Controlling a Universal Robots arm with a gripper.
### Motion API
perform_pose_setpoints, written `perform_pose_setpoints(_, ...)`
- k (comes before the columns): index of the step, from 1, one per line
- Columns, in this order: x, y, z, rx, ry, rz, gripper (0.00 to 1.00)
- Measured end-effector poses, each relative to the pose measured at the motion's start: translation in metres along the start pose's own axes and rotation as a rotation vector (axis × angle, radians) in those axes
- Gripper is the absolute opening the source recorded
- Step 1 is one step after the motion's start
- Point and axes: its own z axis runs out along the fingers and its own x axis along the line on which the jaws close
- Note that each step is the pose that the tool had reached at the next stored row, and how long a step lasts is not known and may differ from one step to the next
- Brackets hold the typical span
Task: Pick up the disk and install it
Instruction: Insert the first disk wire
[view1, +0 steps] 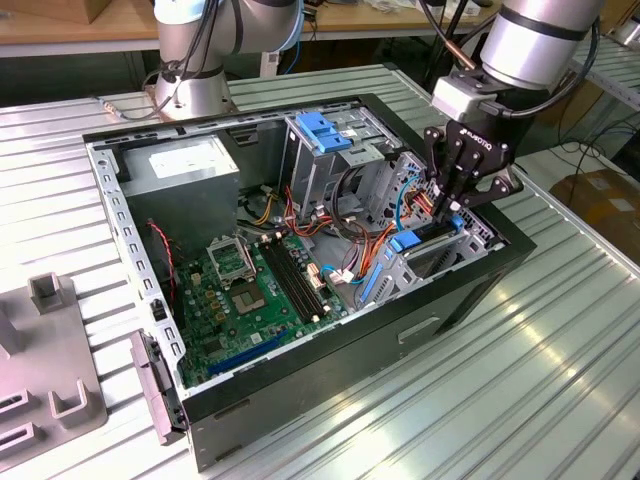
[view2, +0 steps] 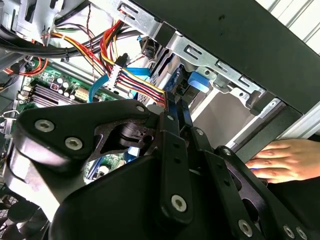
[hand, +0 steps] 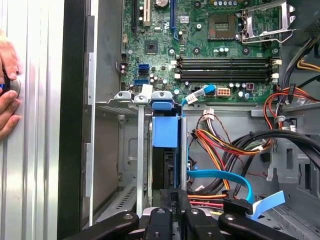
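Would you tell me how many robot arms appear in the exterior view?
2: one silver-grey robot arm stands behind the open black computer case; the other arm reaches into it.

Cables crowding gripper — motherboard side open

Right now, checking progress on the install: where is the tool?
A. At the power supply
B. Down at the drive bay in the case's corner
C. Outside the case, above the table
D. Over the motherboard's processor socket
B: the exterior view shows the tool lowered into the corner drive bay, beside the blue carrier of the disk.
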Motion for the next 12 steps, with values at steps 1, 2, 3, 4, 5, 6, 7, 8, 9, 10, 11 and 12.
perform_pose_setpoints(1, 0.0000, 0.0000, 0.0001, 0.0000, -0.0001, 0.000, 0.16)
perform_pose_setpoints(2, 0.0000, 0.0000, 0.0005, 0.0000, -0.0001, 0.000, 0.16)
perform_pose_setpoints(3, 0.0000, 0.0000, 0.0006, 0.0000, -0.0001, 0.000, 0.16)
perform_pose_setpoints(4, 0.0000, 0.0000, 0.0008, 0.0000, -0.0001, 0.000, 0.16)
perform_pose_setpoints(5, -0.0001, 0.0000, 0.0010, 0.0000, 0.0000, 0.000, 0.16)
perform_pose_setpoints(6, -0.0001, -0.0001, 0.0014, 0.0000, -0.0001, 0.000, 0.16)
perform_pose_setpoints(7, -0.0001, -0.0001, 0.0016, 0.0000, 0.0001, 0.000, 0.16)
perform_pose_setpoints(8, -0.0001, -0.0001, 0.0019, 0.0000, 0.0000, 0.000, 0.16)
perform_pose_setpoints(9, -0.0002, -0.0001, 0.0022, 0.0000, 0.0000, 0.000, 0.16)
perform_pose_setpoints(10, -0.0002, -0.0001, 0.0026, 0.0000, 0.0000, 0.000, 0.16)
perform_pose_setpoints(11, -0.0002, -0.0001, 0.0029, 0.0000, -0.0001, 0.000, 0.16)
perform_pose_setpoints(12, -0.0003, -0.0001, 0.0032, 0.0000, -0.0001, 0.000, 0.16)
